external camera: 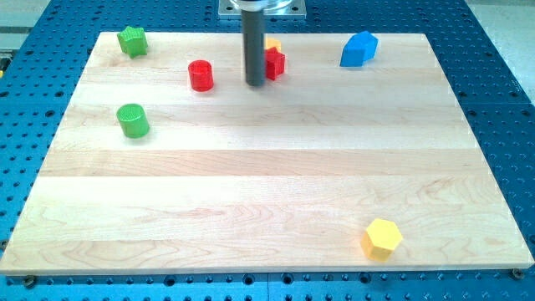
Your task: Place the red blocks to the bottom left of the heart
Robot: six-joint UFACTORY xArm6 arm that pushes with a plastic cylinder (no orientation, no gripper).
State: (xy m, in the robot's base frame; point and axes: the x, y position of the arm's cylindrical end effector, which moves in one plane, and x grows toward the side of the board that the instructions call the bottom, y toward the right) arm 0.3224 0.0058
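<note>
A red cylinder [201, 75] stands near the view's top, left of centre. A second red block [275, 63], its shape unclear, sits just right of the rod, partly hidden by it. A small yellow piece [273, 43] shows just behind this red block; its shape cannot be made out. My tip [255, 84] rests on the board between the two red blocks, close against the right one's left side.
A green star-like block [132, 40] lies at the top left corner. A green cylinder [132, 120] stands at the left. A blue block [359, 49] lies at the top right. A yellow hexagon [382, 238] sits near the bottom right edge of the wooden board [251, 192].
</note>
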